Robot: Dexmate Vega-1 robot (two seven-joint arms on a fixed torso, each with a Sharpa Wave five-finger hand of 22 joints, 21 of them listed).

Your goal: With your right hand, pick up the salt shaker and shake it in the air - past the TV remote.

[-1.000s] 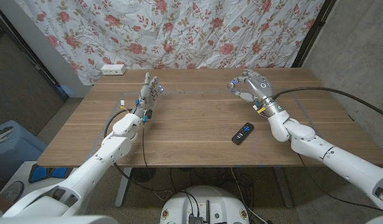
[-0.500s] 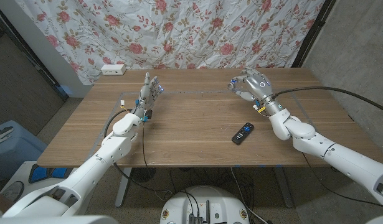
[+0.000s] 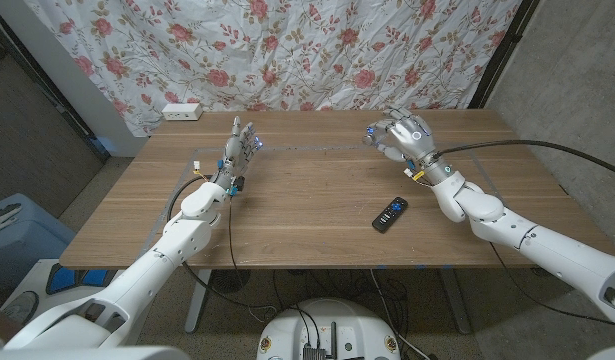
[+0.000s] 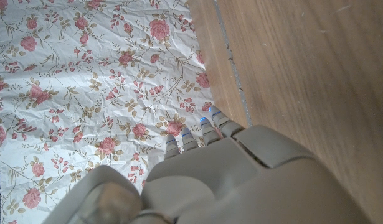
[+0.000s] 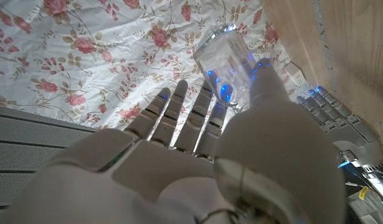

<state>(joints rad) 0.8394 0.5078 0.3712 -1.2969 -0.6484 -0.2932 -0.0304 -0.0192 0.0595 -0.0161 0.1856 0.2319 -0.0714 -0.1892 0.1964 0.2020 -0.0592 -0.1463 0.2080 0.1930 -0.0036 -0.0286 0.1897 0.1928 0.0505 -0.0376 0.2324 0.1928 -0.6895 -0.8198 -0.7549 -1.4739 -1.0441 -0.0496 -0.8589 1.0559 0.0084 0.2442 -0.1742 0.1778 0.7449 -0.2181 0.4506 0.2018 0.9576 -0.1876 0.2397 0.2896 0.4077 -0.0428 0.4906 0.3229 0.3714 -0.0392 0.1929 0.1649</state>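
My right hand (image 3: pixel 404 135) is raised over the far right part of the table (image 3: pixel 307 215), beyond the black TV remote (image 3: pixel 390 213), which lies flat on the wood nearer the front edge. It grips a clear glass salt shaker (image 5: pixel 224 58) between thumb and fingers; the shaker's end pokes out at the hand's left side (image 3: pixel 371 131). My left hand (image 3: pixel 238 152) is held level over the left of the table, fingers apart and pointing forward to the curtain, holding nothing. In the right wrist view the left hand (image 5: pixel 334 114) shows in the distance.
A white power strip (image 3: pixel 182 112) lies at the table's far left corner. A floral curtain (image 3: pixel 317 50) hangs behind the table. A blue bin (image 3: pixel 12 232) stands on the floor to the left. Thin tape lines (image 3: pixel 287 150) mark the wood.
My right hand with the shaker has shifted slightly up and away from the remote, tilting a little. The left hand and the remote have stayed put.
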